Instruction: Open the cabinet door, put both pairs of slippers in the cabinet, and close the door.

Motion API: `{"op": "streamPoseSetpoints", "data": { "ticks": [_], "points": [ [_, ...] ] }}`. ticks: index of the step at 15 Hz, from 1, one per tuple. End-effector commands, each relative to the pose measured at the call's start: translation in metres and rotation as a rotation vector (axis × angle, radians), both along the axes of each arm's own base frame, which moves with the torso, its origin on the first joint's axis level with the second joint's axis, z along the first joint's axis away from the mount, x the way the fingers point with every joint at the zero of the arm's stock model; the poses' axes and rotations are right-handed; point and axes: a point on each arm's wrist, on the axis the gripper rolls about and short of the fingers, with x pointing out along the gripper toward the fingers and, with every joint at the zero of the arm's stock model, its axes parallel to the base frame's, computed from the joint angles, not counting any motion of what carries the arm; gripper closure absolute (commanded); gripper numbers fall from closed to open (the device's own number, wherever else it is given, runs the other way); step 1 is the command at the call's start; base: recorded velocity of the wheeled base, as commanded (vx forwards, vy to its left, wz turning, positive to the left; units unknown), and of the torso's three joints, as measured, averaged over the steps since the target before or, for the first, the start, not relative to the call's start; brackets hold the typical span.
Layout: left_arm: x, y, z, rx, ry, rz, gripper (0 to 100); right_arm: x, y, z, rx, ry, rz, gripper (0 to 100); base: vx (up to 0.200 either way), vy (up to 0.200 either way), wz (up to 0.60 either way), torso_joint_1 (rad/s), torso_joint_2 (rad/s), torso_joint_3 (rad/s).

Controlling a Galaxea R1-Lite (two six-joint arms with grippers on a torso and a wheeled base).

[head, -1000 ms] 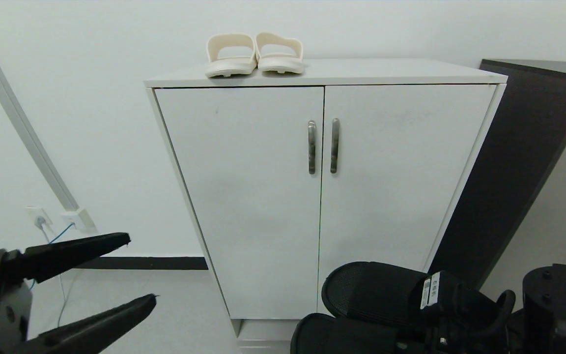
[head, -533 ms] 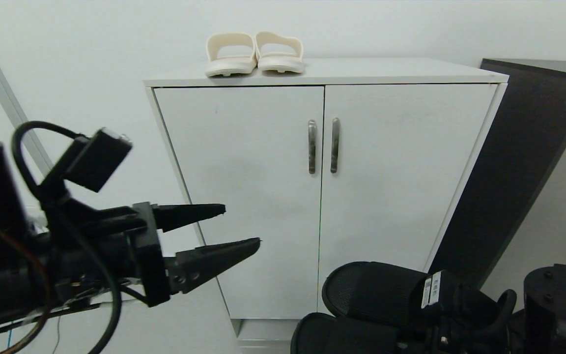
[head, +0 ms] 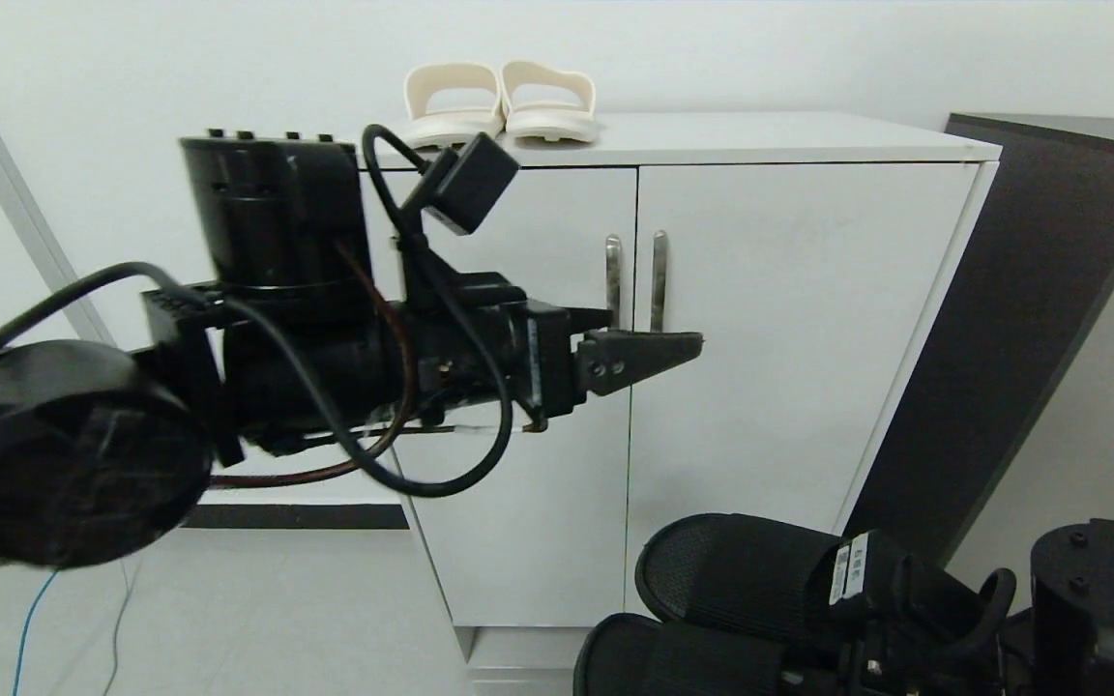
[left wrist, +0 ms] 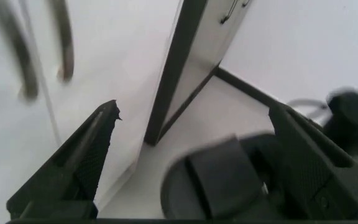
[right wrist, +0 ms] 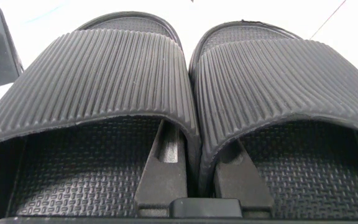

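**Left gripper at the handles, black pair held in the right**

My left gripper (head: 659, 340) was spread open, its two fingers (left wrist: 86, 155) well apart. The bar handles (head: 613, 275) of the cabinet (head: 789, 338) lay just ahead of its tips. Both doors were shut. I could not tell whether a finger touched either bar, or which of the two it lined up with; in the left wrist view they were only blurred streaks.

I judged the bars stiff, smooth metal and likely slippery, so a firm grip across the middle of one bar seemed safest. The door looked light, but it would swing on its hinge, so the pull would have to follow an arc.

My right gripper (right wrist: 199, 140) was clenched on the black slippers (head: 741, 580), below and to the right of the left gripper. It had one finger inside each slipper, pinching their inner walls together. They looked soft, light and rubbery, with ribbed straps, and might flex or sag in that hold.

The cream slippers (head: 499, 101) sat side by side on the cabinet top, above the left gripper. They probably handle much the same.

The cabinet's inside was hidden, and the black pair was cut off at the lower edge of the head view.
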Motion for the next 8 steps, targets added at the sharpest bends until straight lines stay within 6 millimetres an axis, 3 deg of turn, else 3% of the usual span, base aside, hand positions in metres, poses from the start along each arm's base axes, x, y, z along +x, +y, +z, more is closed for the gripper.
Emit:
{"op": "streamPoseSetpoints", "data": {
  "ticks": [1, 8],
  "points": [
    [0.033, -0.029, -0.009, 0.001, 0.022, -0.01, 0, 0.0, 0.0, 0.0, 0.001, -0.001, -0.003, 100, 0.0, 0.0, 0.0, 0.0, 0.0, 0.0],
    [0.066, -0.04, 0.002, -0.125, 0.138, -0.034, 0, 0.001, -0.001, 0.001, 0.001, -0.003, -0.007, 100, 0.0, 0.0, 0.0, 0.0, 0.0, 0.0]
  ]
}}
